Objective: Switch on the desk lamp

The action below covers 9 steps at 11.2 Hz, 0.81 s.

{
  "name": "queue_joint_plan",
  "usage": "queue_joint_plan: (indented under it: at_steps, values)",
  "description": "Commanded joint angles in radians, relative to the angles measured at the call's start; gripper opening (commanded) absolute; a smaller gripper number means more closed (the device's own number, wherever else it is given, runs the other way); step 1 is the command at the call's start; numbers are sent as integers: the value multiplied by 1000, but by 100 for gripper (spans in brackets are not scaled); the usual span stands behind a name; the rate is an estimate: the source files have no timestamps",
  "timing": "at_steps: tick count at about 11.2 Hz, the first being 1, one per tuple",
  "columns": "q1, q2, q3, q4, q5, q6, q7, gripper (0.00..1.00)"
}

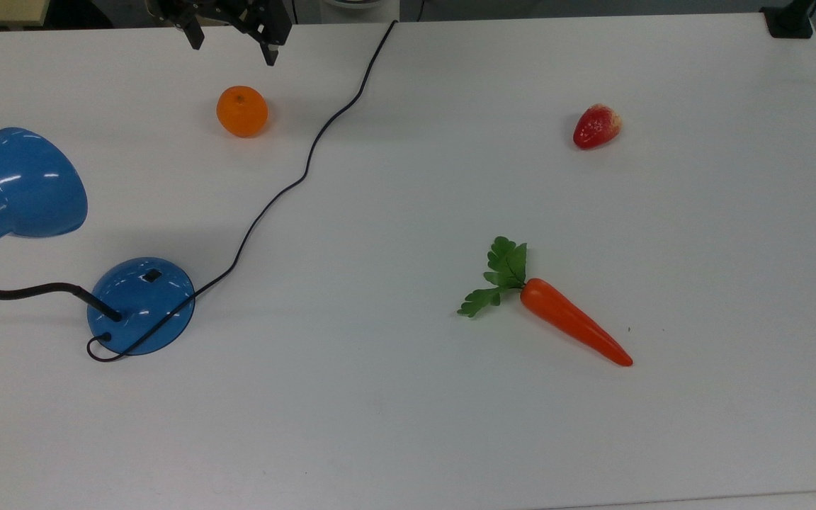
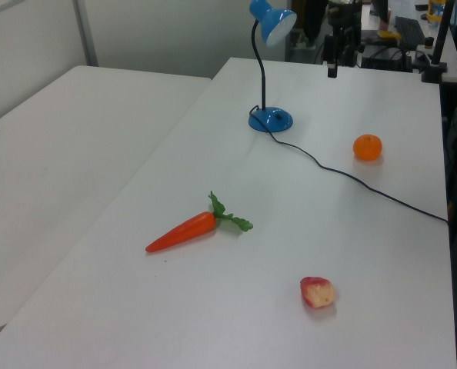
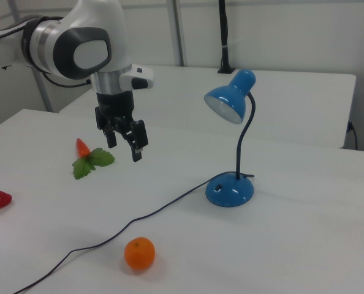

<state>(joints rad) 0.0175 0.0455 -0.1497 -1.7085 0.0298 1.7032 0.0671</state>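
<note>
On the counter (image 1: 408, 439), in the top view: desk lamp (image 1: 140, 304) at the top view's left, cord (image 1: 295, 184) running from its base up to the far edge. Orange (image 1: 241, 111) left of the cord, just below the claw (image 1: 232, 41) hanging over the far edge. Strawberry (image 1: 597, 126) well apart at the top view's right. Carrot (image 1: 571, 326) nearer the middle, below the strawberry, leaves toward the lamp.
</note>
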Motion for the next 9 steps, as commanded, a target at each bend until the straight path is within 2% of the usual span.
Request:
queue_joint_plan:
  at_steps: [1, 2, 3, 6, 7, 9]
  values:
    - [-7, -10, -5, 4, 6, -28, -9, 91]
    - [-11, -10, -8, 4, 6, -28, -10, 81]
    - [-22, -7, -11, 4, 6, -24, -12, 56]
    - [-56, -6, -16, 6, 38, -2, -12, 17]
    - [-62, -7, -14, 4, 47, 34, -9, 9]
    - [-74, -1, -14, 1, 58, 109, 7, 1]
